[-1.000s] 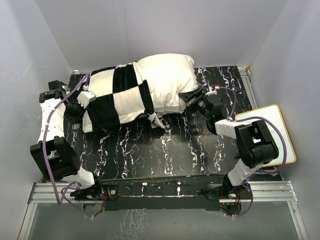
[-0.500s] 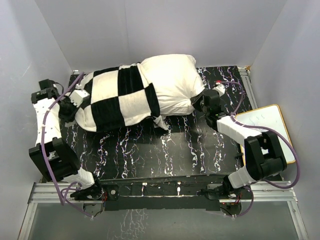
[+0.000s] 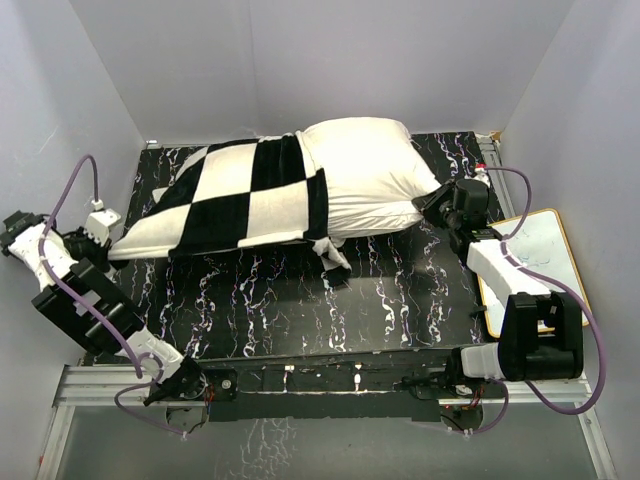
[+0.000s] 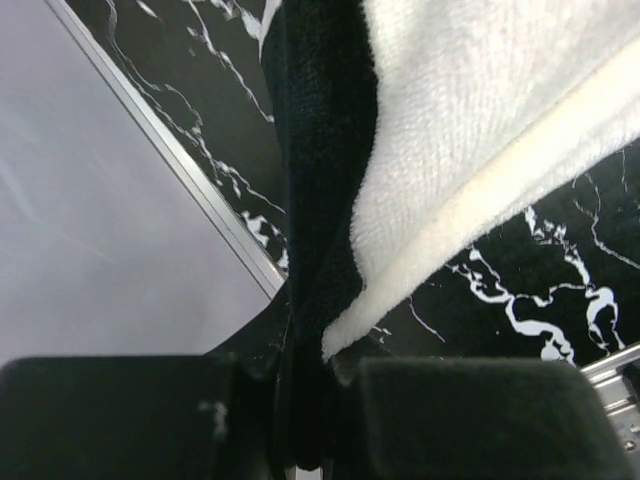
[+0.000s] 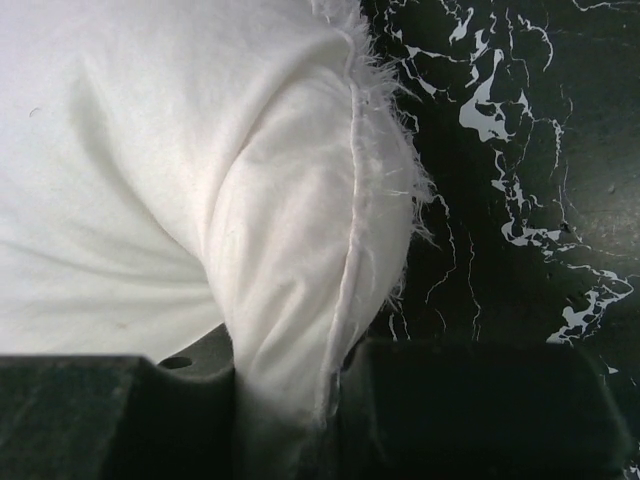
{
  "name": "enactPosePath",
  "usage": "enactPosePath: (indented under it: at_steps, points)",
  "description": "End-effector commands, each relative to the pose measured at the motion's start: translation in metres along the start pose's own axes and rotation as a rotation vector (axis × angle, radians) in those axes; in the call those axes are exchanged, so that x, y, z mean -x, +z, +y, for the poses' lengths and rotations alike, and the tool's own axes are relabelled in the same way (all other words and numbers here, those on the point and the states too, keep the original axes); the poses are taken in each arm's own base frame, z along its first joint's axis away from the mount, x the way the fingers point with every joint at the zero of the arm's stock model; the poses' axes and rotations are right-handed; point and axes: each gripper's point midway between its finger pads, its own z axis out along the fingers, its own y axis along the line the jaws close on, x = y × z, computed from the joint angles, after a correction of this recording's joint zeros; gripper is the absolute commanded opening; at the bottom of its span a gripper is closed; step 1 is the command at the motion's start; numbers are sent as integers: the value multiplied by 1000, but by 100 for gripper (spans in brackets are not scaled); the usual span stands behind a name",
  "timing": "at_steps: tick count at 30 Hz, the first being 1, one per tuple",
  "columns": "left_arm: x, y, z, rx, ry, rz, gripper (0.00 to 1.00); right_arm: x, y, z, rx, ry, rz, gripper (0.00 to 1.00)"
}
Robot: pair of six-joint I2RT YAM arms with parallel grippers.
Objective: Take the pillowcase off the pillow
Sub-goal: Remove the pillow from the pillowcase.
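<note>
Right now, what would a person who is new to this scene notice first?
The plush black-and-white checkered pillowcase stretches leftward over the black marbled table, covering one end of the plump off-white pillow. The left tool is shut on its far-left corner, and the right tool pinches the pillow's bare right end.

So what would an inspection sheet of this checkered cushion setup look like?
Surface: black marble-patterned table with white veins.
Job's things: checkered pillowcase stretched out leftward; the right part of the pillow is bare.
Clutter: white board with a wooden rim, at the table's right side.
Grippers: left gripper shut on the pillowcase's edge; right gripper shut on the pillow's corner.
Cables: purple cables loop along both arms.
Surroundings: plain pale walls on three sides; metal rails at the near edge.
</note>
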Motion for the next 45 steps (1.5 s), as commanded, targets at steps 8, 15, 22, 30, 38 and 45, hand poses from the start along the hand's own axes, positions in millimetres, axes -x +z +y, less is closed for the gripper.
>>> enactPosePath:
  at_steps: [8, 15, 22, 30, 38, 45]
  points:
    - [-84, -62, 49, 226, 83, 169, 13, 150, -31, -104, -394, 23, -484, 9]
    - [76, -24, -111, -209, 139, -84, 94, 147, -31, -86, -335, -49, -461, 8]
    - [235, 18, -127, -269, -40, -244, 97, 124, -22, -30, -237, -222, -360, 58]
    - [340, 79, -156, -437, -124, -253, 97, 142, -74, 18, -258, -306, -485, 91]
    - [351, 135, -219, -619, -115, -160, 97, 195, -94, 94, -100, -336, -580, 98]
    - [256, 163, -282, -643, 101, 64, 76, 195, 14, 158, 82, -486, -349, 98]
